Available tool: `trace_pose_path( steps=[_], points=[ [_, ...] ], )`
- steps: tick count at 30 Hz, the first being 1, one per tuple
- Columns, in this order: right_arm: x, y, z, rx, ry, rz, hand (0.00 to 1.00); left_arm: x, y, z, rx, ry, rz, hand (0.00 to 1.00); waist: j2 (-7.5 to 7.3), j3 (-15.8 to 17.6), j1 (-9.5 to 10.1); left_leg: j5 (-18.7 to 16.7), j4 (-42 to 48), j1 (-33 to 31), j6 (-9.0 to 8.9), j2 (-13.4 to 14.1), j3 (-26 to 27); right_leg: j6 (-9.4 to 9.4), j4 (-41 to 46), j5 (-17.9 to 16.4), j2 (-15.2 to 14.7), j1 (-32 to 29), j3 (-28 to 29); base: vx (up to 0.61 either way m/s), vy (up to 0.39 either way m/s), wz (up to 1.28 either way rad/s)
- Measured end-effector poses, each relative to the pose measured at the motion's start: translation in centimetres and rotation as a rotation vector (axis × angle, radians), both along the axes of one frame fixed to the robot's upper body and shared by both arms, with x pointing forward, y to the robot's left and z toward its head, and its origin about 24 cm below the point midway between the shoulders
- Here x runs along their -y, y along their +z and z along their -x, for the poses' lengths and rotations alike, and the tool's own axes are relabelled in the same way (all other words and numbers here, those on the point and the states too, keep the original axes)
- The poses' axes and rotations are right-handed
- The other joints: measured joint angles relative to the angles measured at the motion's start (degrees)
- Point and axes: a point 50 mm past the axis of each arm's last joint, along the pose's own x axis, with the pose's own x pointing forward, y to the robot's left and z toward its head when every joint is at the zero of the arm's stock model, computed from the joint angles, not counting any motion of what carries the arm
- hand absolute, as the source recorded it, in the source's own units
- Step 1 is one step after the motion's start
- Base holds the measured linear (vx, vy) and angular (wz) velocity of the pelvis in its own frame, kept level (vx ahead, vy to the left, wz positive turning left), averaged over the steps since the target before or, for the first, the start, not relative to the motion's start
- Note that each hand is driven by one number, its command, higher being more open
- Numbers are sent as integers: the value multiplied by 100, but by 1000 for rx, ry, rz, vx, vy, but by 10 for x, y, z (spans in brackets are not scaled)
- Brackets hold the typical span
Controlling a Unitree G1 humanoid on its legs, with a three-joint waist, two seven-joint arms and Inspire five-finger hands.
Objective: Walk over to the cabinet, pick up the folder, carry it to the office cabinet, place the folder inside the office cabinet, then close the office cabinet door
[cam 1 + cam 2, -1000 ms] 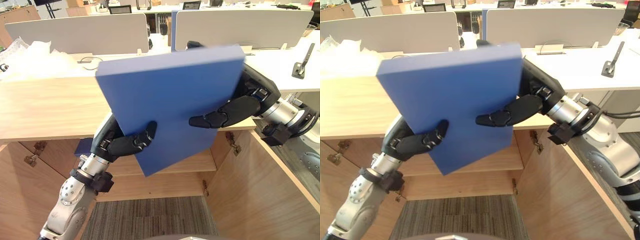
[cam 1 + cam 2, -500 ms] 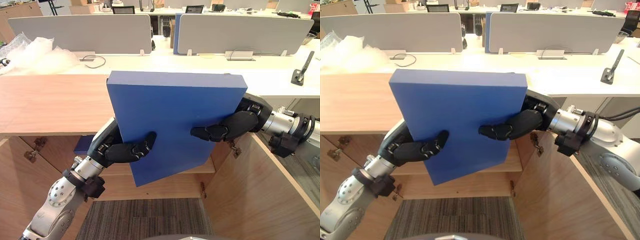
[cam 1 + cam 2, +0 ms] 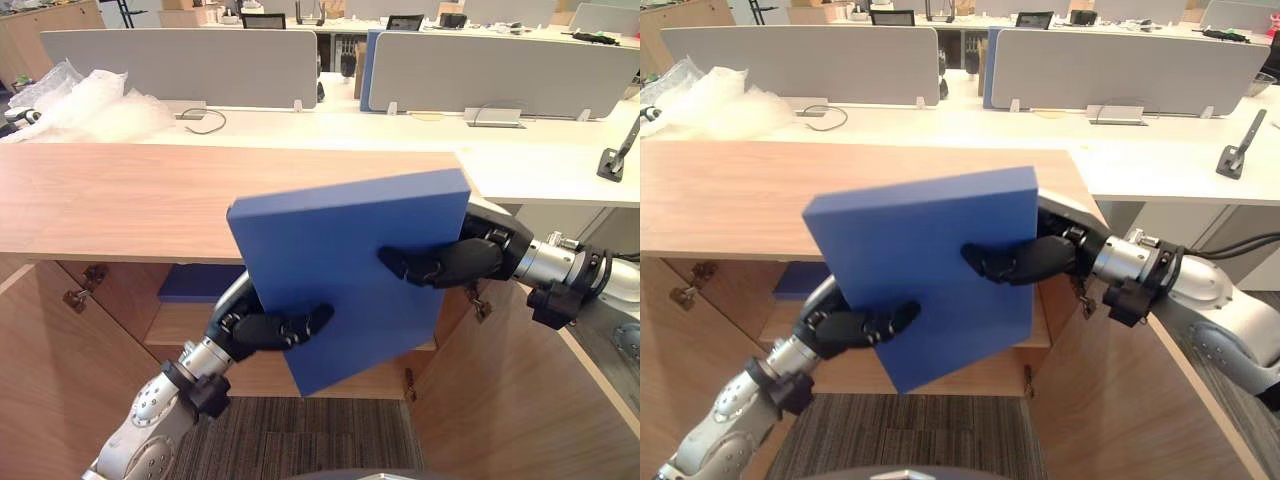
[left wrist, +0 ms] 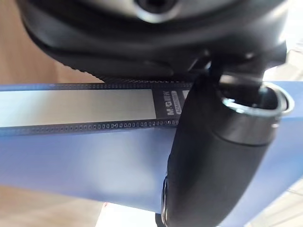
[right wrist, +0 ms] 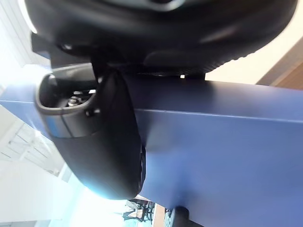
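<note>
A thick blue folder hangs tilted in front of the open wooden cabinet, its lower corner level with the shelf. My left hand pinches its lower left edge, thumb across the front face. My right hand grips the right edge the same way, with its fingers behind. In the left wrist view my thumb lies over the folder's labelled spine. In the right wrist view my thumb presses on the blue cover.
Another blue folder lies on the cabinet shelf at the left. Cabinet doors stand open on the left and right. Behind are white desks with grey screens, bubble wrap and a black tool.
The folder has come down a little in front of the cabinet. Both hands moved down with it, and the right hand's thumb has curled tighter.
</note>
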Motion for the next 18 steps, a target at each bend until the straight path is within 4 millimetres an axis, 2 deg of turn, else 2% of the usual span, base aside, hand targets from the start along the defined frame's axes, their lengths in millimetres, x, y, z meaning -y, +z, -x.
trace_pose_path(
  steps=[1, 3, 5, 6, 8, 10, 11, 14, 16, 18],
  points=[
    [-3, -2, 0, 18, 6, 8, 0, 0, -9, 3, -47, -17, -6, 100, 4, -5, -19, 0, 0, 3, 0, 1, 6, 0, 8, 0, 1, -4, 5, -34, 4, -4],
    [-18, -9, 1, 71, 41, -26, 0, -5, -47, 17, -230, -48, -52, 100, 7, -14, -118, 3, 0, 9, -2, 4, 16, 0, 18, 0, 5, -15, 24, -36, 2, -5],
    [-27, -13, 2, 97, 54, -59, 0, -13, -72, 26, -319, -22, -106, 100, 11, -16, -137, 8, 0, 8, -5, 8, 40, 0, 36, 0, 9, -39, 59, -37, -1, -8],
    [-35, -13, 3, 119, 57, -108, 0, -18, -89, 32, -385, -14, -181, 100, 16, -25, -137, 11, 0, 7, -8, 12, 64, 0, 53, 0, 13, -58, 79, -40, 0, -9],
    [-46, -11, 5, 142, 82, -192, 0, -24, -113, 43, -458, -29, -330, 100, 22, -30, -138, 13, 0, 7, -9, 16, 97, -1, 63, 0, 18, -73, 105, -39, 0, -7],
    [-62, -5, 10, 179, 144, -280, 0, -25, -146, 66, -585, -52, -483, 100, 18, -38, -137, 17, 0, 8, -4, 9, 98, -1, 67, 0, 9, -75, 106, -20, 0, -1],
    [-63, -5, 10, 185, 150, -282, 0, -24, -149, 68, -593, -52, -498, 100, 14, -41, -136, 17, 0, 7, -4, 7, 98, -1, 67, 0, 8, -76, 106, -33, 6, 1],
    [-80, -9, 16, 219, 204, -277, 0, -17, -175, 82, -687, 38, -563, 100, -47, -93, -65, 22, 0, -9, 5, 8, 93, -3, 57, 1, 1, -82, 103, -40, 4, 2],
    [-98, -24, 21, 251, 226, -220, 0, -19, -191, 85, -786, 246, -579, 100, -110, -135, -20, 38, -1, -31, 7, 21, 83, -29, 30, 18, 16, -89, 96, -42, -7, 2],
    [-109, -42, 23, 250, 237, -159, 0, -27, -197, 86, -832, 371, -600, 100, -118, -140, 17, 52, 0, -26, 6, 31, 65, -39, 24, 24, 26, -73, 82, -38, -13, 3]
  ],
)
